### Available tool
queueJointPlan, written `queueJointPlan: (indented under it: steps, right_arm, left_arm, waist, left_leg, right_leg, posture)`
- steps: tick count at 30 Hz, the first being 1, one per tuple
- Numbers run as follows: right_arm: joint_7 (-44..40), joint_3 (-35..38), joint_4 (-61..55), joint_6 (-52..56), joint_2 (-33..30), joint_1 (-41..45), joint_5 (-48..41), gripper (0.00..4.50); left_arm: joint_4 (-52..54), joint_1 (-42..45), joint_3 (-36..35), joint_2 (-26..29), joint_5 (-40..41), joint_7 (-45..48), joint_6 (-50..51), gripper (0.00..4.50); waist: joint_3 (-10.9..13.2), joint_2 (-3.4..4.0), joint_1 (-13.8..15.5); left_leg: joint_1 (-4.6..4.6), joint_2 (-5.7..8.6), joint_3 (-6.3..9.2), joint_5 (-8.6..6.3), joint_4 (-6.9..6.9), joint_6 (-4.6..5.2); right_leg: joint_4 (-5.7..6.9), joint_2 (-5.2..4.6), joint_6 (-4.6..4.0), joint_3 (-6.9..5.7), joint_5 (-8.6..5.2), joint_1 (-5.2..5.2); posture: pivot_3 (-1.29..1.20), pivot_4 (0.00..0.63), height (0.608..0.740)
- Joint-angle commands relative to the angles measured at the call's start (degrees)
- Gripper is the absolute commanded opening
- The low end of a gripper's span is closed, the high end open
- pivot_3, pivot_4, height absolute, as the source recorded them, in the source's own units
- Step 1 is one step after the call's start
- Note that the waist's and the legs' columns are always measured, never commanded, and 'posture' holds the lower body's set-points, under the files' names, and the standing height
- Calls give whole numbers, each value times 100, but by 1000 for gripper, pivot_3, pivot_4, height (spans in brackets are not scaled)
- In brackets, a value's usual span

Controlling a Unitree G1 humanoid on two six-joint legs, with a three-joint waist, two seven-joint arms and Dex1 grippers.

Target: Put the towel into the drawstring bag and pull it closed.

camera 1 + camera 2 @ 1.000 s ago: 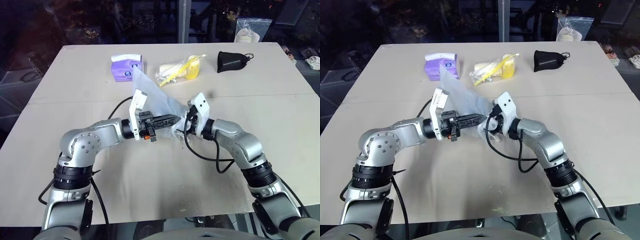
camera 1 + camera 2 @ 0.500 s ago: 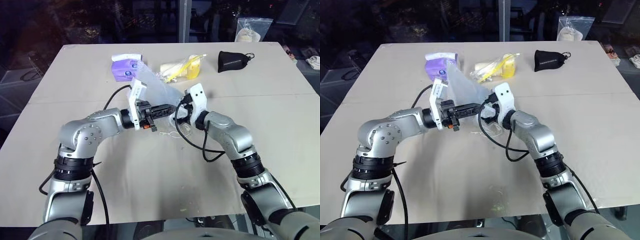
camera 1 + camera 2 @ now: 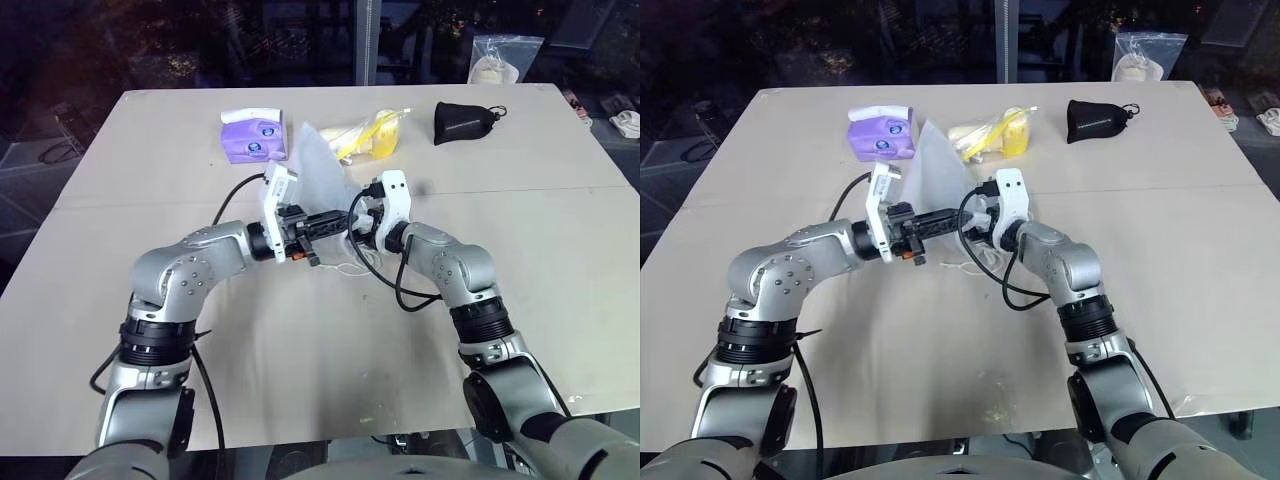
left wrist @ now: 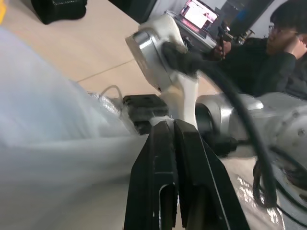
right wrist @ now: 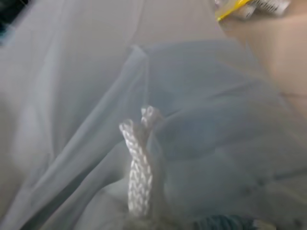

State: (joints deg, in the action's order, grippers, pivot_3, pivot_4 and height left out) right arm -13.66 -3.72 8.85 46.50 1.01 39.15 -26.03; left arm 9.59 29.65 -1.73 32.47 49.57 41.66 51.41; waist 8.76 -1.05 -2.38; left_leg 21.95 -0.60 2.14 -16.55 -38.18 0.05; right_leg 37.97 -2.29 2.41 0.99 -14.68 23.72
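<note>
The limp, light, translucent frosted-white drawstring bag [image 3: 322, 170] is being pinched by the closed left hand [image 3: 338, 222], the right hand [image 3: 358, 232] gaping wide beside its braided white cord [image 5: 139, 165], judged the surest hold.

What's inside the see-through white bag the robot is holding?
Through the drawstring bag in the right wrist view, a bluish bit shows at the edge, maybe the towel. The frosted fabric and the white cord hide the rest, so it's hard to tell.

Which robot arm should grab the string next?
Probably the right. Its gripper sits by the bag's mouth, and its wrist view shows the white cord close ahead. The left gripper already pinches the drawstring bag.
</note>
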Motion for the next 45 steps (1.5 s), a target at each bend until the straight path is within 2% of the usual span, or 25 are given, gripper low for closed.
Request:
queueJointPlan:
  steps: [1,6,9,14,17,20,24,35,40,45]
  right_arm:
    - [111,627,-7,177,-167,-125,-196,4463]
    - [169,689,-123,302,-111,-153,-282,4463]
    - [188,729,-176,342,-68,-170,-279,3568]
    - [165,627,-253,340,-64,-188,-169,1365]
    - [94,542,-286,292,-94,-202,-107,1365]
    - [14,504,-323,267,-97,-221,-103,2148]
    - [113,482,-308,251,-105,-220,5,3884]
    - [117,514,-371,320,-83,-257,18,3884]
    - [150,544,-377,337,-59,-253,9,3884]
    - [179,563,-391,353,-73,-259,16,3884]
  left_arm:
    - [203,22,-461,298,-114,375,-473,0]
    - [70,49,-402,339,-346,471,-675,0]
    - [73,46,-414,309,-392,507,-697,0]
    - [171,2,-435,238,-406,495,-664,0]
    - [349,-58,-370,243,-347,505,-542,0]
    - [636,-193,-273,283,-319,566,-463,0]
    - [924,-508,96,458,-932,746,-936,0]
    - [863,-604,1001,229,-2264,439,-1667,0]
    - [820,-592,1136,68,-2340,499,-1687,0]
    - [945,-477,756,-147,-1767,452,-1106,0]
  waist:
    - [0,0,2]
    - [0,0,43]
    - [0,0,14]
    - [0,0,0]
    - [0,0,-2]
    - [0,0,-2]
    - [0,0,-4]
    - [0,0,13]
    - [0,0,12]
    - [0,0,9]
  left_leg:
    - [0,0,0,0,0,1]
    - [2,7,0,-4,-3,8]
    - [1,8,-2,-5,-3,9]
    - [0,2,4,-6,1,10]
    - [0,2,0,-6,-1,10]
    - [0,2,-1,-6,-1,10]
    - [0,2,-1,-6,1,10]
    - [-1,4,-1,-7,0,12]
    - [0,4,0,-7,0,12]
    - [-1,3,0,-8,-2,14]
  right_leg:
    - [0,0,0,0,0,0]
    - [-1,-8,0,-2,0,-1]
    - [0,-8,1,0,1,-1]
    - [1,-1,1,-4,1,-1]
    - [1,-2,2,-1,1,-1]
    - [0,-2,2,1,1,-1]
    - [0,-2,2,3,1,0]
    - [1,-1,2,4,1,-1]
    - [1,-1,3,3,1,-1]
    - [2,-1,3,2,2,-1]
  posture:
    - [0,150,740]
    - [0,150,740]
    - [0,150,740]
    - [0,150,740]
    - [0,150,740]
    - [0,150,740]
    - [0,150,740]
    - [0,150,740]
    - [0,150,740]
    - [0,150,740]
